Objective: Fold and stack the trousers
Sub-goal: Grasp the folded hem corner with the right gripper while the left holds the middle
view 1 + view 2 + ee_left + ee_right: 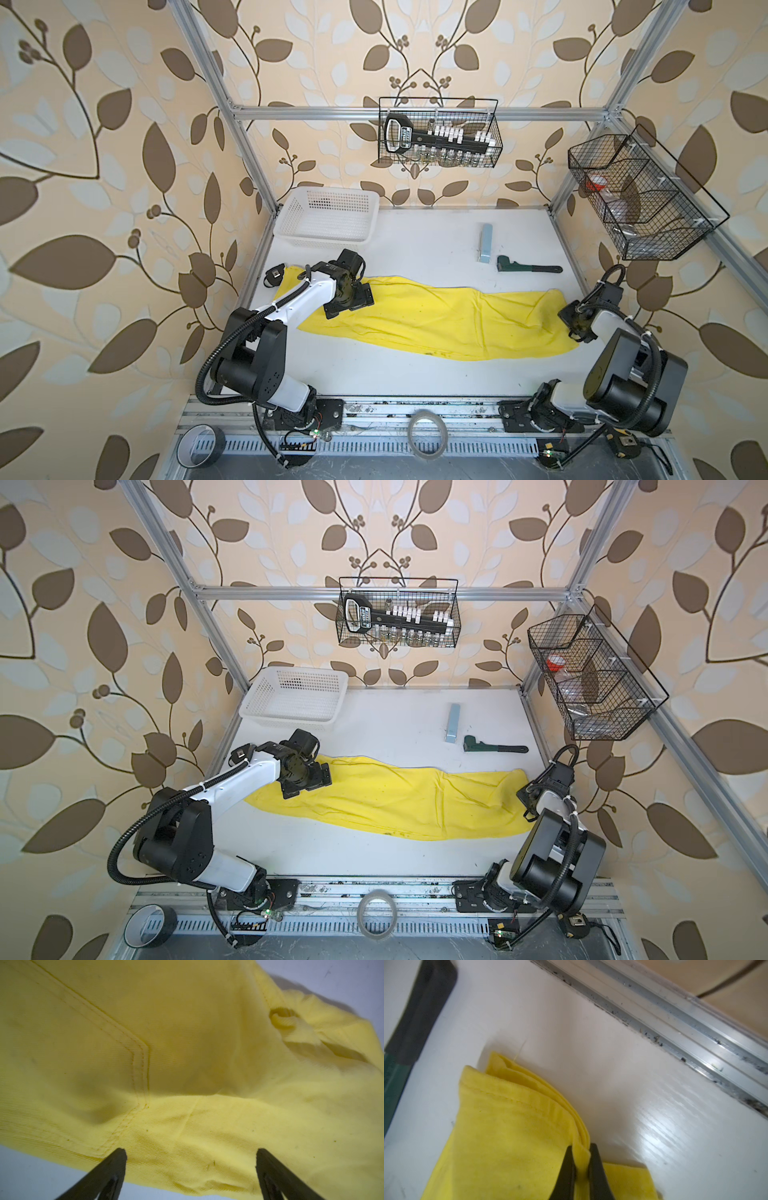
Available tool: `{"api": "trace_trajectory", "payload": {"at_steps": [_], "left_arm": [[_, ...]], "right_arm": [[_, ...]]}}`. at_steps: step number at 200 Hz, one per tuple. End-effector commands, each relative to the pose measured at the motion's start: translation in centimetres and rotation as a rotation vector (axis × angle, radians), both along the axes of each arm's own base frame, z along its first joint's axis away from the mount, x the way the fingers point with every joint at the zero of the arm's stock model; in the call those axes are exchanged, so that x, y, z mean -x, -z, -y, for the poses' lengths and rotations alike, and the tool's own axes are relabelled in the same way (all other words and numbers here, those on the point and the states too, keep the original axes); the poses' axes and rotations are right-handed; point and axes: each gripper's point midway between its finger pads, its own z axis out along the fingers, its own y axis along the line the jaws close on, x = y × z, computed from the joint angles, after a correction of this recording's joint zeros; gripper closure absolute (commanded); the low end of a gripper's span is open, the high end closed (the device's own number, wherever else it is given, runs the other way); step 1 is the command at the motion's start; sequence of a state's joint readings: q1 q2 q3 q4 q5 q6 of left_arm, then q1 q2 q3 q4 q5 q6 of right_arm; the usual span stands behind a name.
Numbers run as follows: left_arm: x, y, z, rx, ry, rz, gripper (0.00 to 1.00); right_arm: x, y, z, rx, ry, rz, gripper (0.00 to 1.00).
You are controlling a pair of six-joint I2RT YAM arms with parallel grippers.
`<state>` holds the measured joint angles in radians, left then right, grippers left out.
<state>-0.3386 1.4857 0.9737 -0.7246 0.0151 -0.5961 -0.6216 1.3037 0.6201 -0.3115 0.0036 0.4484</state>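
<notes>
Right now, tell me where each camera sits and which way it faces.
Top views: overhead at the front, looking down and back over the table; left arm and right arm show.
Left wrist: on the left arm, facing down at the trousers, pocket seam; the open left tool shows.
Right wrist: on the right arm, low by the table edge; right tool shut on the trousers hem.
Shared: all show the trousers.
</notes>
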Motion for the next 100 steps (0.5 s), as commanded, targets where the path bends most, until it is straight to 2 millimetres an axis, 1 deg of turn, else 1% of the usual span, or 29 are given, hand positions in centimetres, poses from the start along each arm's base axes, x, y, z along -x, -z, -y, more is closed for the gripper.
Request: {"api": "trace_trajectory", "payload": {"at_steps": [1,2,4,8,30,39,60,79,89,100], "left_arm": [[-0.3,-2.0,-1.0,-0.046,0.011,0.042,0.02],[-0.4,-2.0,-1.1,-0.047,0.010,0.042,0.02],[-0.4,-2.7,-1.1,-0.045,0.010,0.065,0.02],[-0.4,-3.0,-1.2,-0.049,0.009,0.075,0.01],[-0.5,-3.5,-1.7,-0.069,0.014,0.085,0.01],[-0.5,-3.6,-1.8,-0.071,0.014,0.086,0.01],[-0.4,-3.9,-2.0,-0.078,0.020,0.090,0.01],[-0.3,-4.1,-2.4,-0.087,0.019,0.094,0.01],[-0.3,-4.1,-2.6,-0.086,0.015,0.095,0.01],[-0.3,-4.1,-2.7,-0.084,0.013,0.094,0.01]], "right_arm": [[-0.5,-4.5,0.6,0.060,0.030,0.073,1.00],[-0.5,-4.6,0.6,0.061,0.031,0.073,1.00],[-0.5,-5.0,0.8,0.072,0.035,0.083,1.00],[-0.4,-5.7,1.0,0.088,0.045,0.095,1.00],[0.6,-9.2,2.3,0.157,0.124,0.148,1.00],[1.1,-10.1,2.9,0.173,0.159,0.164,1.00],[1.3,-12.0,3.7,0.214,0.202,0.209,1.00],[0.9,-13.2,3.6,0.210,0.193,0.230,1.00],[0.5,-13.9,3.0,0.209,0.173,0.271,1.00],[-0.3,-15.2,2.1,0.210,0.136,0.327,1.00]]}}
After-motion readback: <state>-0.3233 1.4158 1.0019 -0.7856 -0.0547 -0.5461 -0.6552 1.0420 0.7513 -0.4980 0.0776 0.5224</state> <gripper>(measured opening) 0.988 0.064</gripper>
